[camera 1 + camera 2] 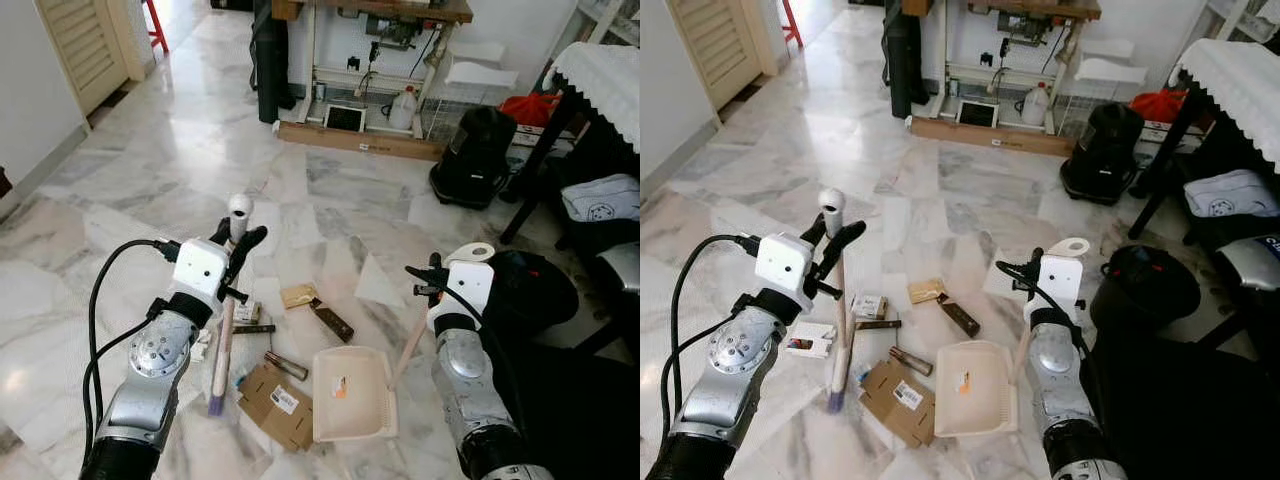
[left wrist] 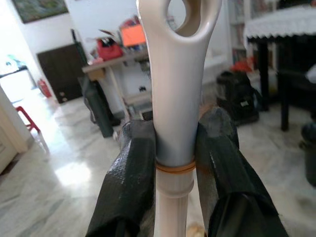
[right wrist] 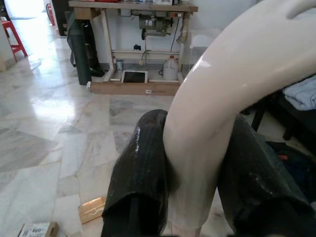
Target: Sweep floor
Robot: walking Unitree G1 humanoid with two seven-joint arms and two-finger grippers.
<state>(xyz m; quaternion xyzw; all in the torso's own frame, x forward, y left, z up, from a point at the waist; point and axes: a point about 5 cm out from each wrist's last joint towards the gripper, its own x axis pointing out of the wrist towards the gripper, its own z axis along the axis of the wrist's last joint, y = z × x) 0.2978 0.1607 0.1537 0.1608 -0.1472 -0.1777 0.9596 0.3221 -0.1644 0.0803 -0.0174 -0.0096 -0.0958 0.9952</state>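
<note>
Left gripper (image 1: 243, 243): I see it clamped on the broom (image 1: 226, 330) handle top.
Right gripper (image 3: 190, 197): clamped on the dustpan (image 1: 350, 394) handle.
Litter: cardboard scrap (image 1: 277, 404) beside the pan.
Risk: I judge a high grip lets bristles skid, scattering pieces.

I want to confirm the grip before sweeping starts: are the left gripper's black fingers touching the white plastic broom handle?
Touching. The left wrist view shows both black fingers pressed against the white plastic broom handle, no gap either side.
</note>
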